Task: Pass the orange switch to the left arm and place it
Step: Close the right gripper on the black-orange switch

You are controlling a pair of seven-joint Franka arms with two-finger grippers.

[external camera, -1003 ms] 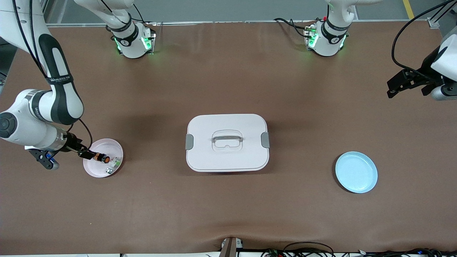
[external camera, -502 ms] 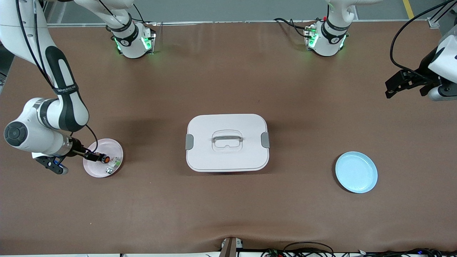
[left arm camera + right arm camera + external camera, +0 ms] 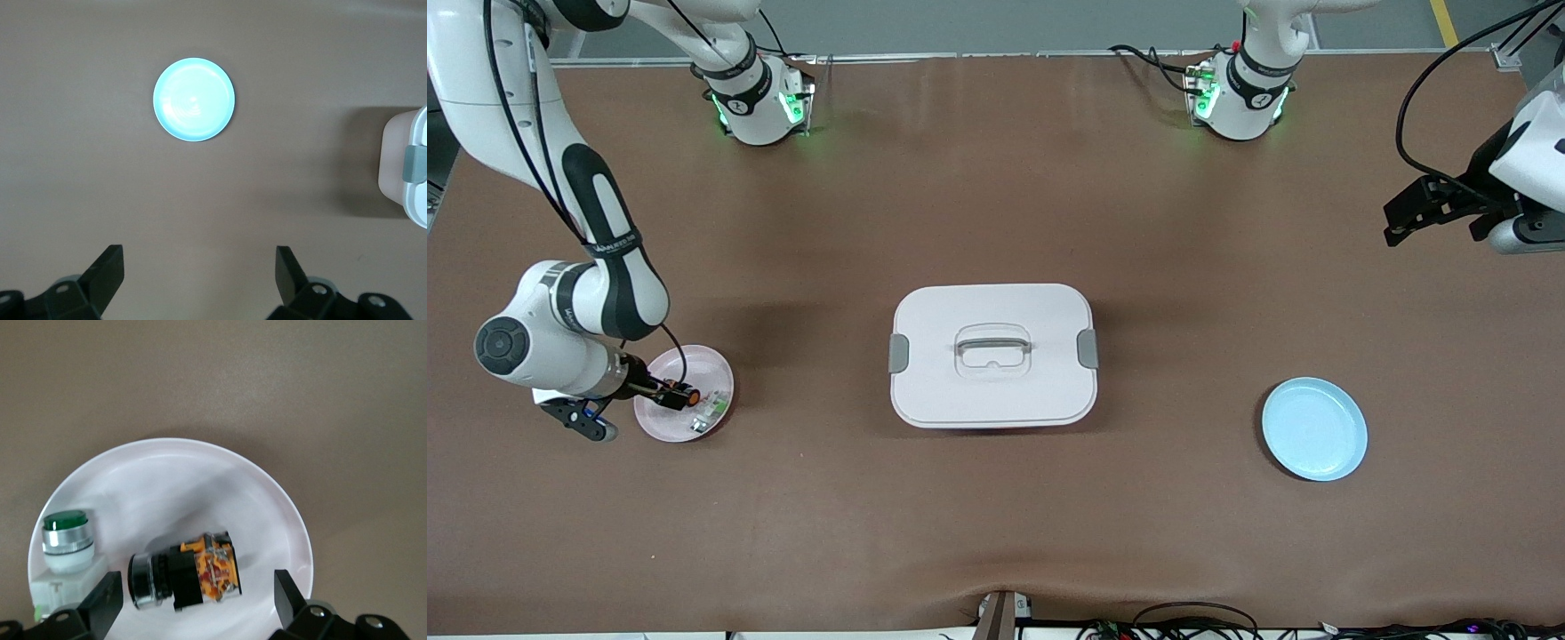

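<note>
Lay on its side in the pink plate, the orange switch — black barrel and silver collar at one end, orange block at the other. Shared that plate with a green-and-white component just beside it, apart but close. Sat at about nine o'clock from the box, toward the right arm's end of the tabletop.

Hung low over the plate with fingers spread wide and empty, the right claw, straddling the switch without touching it. Waited released too, the left claw, up over bare tabletop at roughly two o'clock from the box, with the blue plate in its sights.

Looked light, rigid, hard-shelled — probably smooth plastic, prone to rolling on the round barrel. Best taken across the squarer orange block, where flat faces would seat the pads; barrel left free for the second claw at handover. Neighbouring component easily nudged, possibly.
</note>
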